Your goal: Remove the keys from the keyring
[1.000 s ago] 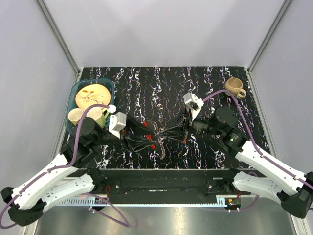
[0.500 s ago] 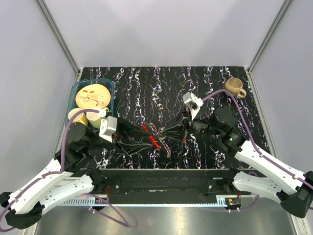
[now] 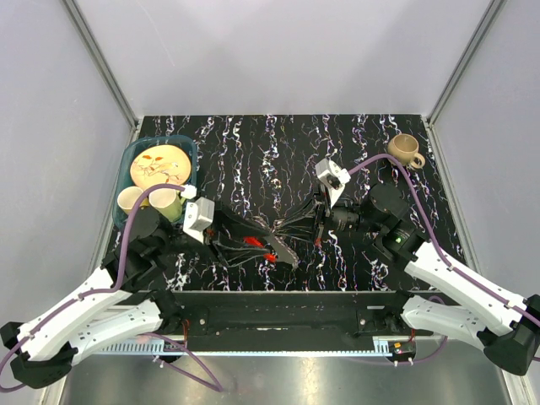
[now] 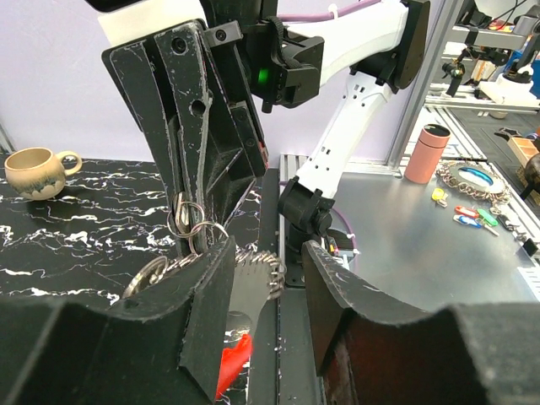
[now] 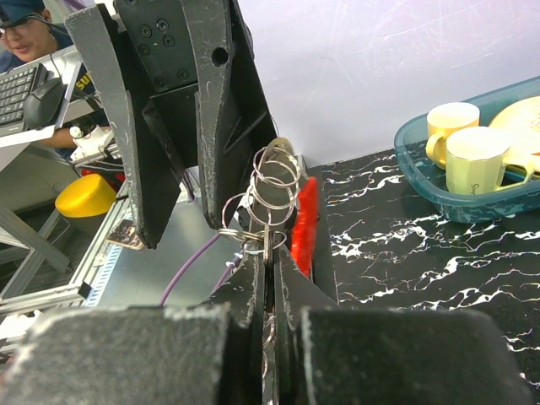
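Note:
The keyring (image 5: 274, 181) is a bunch of thin silvery loops, and my right gripper (image 5: 270, 257) is shut on its lower part, holding it above the table. A bright red piece (image 5: 304, 215) hangs just beside the loops. In the left wrist view a flat silvery key (image 4: 251, 291) lies between the open fingers of my left gripper (image 4: 268, 253), close to the left finger, with the red piece (image 4: 232, 367) below it. From above, my left gripper (image 3: 261, 243) and my right gripper (image 3: 284, 228) meet tip to tip at the table's middle front, with the keyring (image 3: 274, 229) between them.
A tan mug (image 3: 405, 149) stands at the back right. A blue tray (image 3: 135, 152) at the back left holds a yellow plate (image 3: 160, 164) and two cups (image 3: 131, 200). Purple cables run along both arms.
My left gripper drew back to the left half a second ago and has come forward again to the keys. The red piece sits a little lower. The right arm has stayed still.

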